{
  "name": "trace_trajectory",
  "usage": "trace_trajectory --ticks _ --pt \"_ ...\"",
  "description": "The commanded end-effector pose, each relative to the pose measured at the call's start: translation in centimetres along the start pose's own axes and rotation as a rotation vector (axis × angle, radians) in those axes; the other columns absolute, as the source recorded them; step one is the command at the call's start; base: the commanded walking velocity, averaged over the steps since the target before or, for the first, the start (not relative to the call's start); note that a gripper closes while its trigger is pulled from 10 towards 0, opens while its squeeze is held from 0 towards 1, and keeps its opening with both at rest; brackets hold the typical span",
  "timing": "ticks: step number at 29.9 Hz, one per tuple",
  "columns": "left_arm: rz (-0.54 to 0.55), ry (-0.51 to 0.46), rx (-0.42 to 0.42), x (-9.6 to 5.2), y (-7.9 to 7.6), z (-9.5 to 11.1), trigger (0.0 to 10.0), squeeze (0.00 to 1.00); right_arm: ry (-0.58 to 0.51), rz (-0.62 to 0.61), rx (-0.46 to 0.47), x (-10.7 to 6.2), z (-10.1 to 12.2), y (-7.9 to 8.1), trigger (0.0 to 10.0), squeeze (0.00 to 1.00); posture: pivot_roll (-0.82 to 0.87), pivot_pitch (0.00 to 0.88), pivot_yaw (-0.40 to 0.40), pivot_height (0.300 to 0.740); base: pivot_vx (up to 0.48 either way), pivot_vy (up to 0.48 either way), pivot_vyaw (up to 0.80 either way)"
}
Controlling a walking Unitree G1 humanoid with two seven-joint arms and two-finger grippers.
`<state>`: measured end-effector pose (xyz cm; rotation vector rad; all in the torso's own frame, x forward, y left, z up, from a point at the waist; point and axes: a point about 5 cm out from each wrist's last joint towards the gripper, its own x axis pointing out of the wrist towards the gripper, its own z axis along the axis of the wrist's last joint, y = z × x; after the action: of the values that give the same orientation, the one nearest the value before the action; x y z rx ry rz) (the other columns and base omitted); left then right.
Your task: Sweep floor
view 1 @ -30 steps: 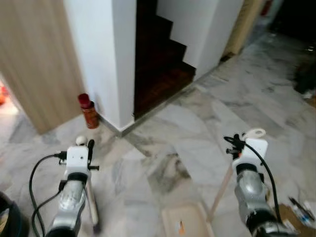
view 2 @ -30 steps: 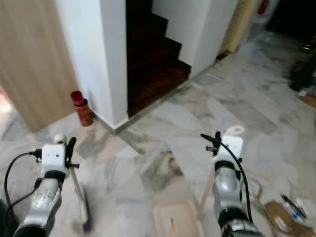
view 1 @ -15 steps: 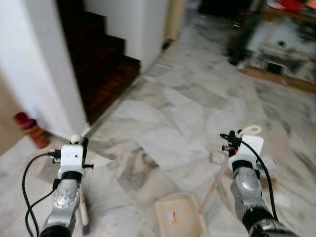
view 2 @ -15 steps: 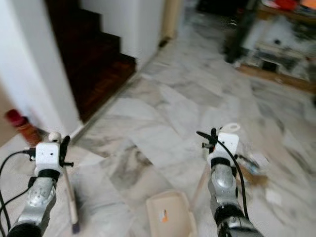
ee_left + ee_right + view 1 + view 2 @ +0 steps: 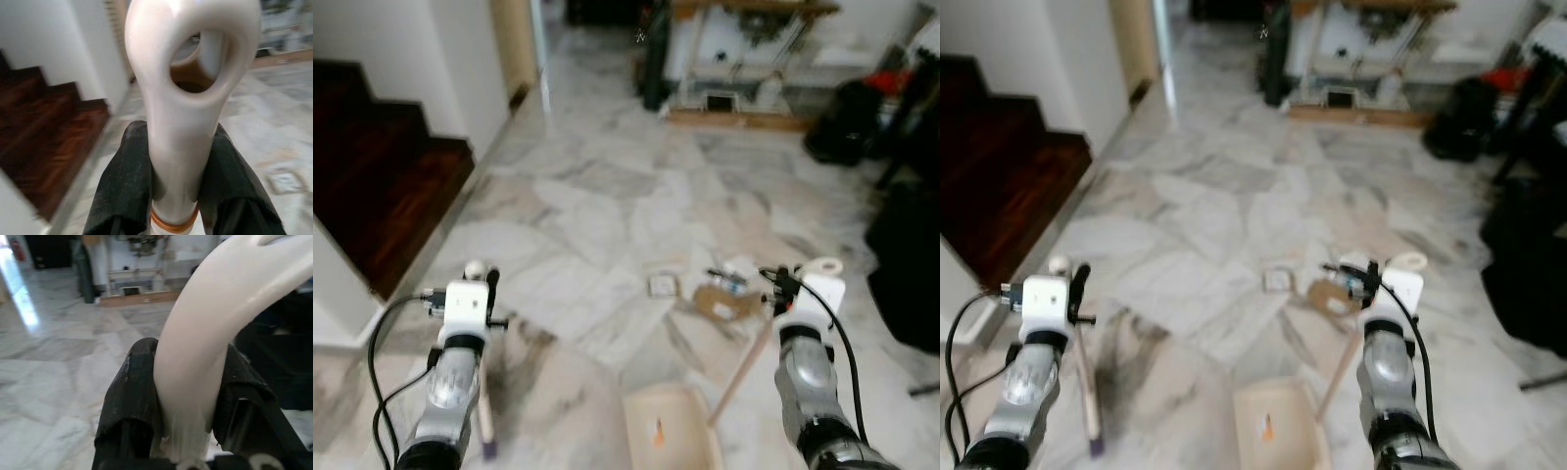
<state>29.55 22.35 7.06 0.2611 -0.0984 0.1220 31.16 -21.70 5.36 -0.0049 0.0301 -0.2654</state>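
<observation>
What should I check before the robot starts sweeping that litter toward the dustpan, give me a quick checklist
1. Left gripper shut on broom handle: ok.
2. Right gripper shut on dustpan handle: ok.
3. Dustpan low, near the floor: ok.
4. Litter ahead of the dustpan, on marble floor: ok.
5. Broom head touching the floor: cannot tell.
6. Distance from stairs on the left: ok.

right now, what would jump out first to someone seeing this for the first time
The litter on the marble floor: a scrap of cardboard and a small square piece lying ahead. Nearer, the left gripper grips a broom handle and the right gripper holds the cream dustpan by its handle. Dark wooden stairs rise at left.
</observation>
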Motion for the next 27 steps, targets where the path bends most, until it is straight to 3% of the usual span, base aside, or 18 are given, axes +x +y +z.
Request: trace_trajectory --ticks 1,22,27 --pt "-0.008 -0.029 0.009 0.64 0.01 0.72 10.0 0.00 -0.045 0.002 0.004 0.44 0.94 0.20 10.0 0.00 0.03 0.000 -0.012 0.740 0.000 0.000 -0.80" --pt "-0.007 -0.034 0.000 0.75 -0.22 0.78 10.0 0.00 -0.041 0.013 0.003 0.34 0.83 0.32 10.0 0.00 0.03 0.000 -0.027 0.740 0.000 0.000 -0.80" --pt "-0.009 -0.034 -0.002 0.69 -0.22 0.74 10.0 0.00 -0.041 0.014 0.001 0.31 0.79 0.29 10.0 0.00 0.03 0.000 -0.027 0.740 0.000 0.000 0.00"
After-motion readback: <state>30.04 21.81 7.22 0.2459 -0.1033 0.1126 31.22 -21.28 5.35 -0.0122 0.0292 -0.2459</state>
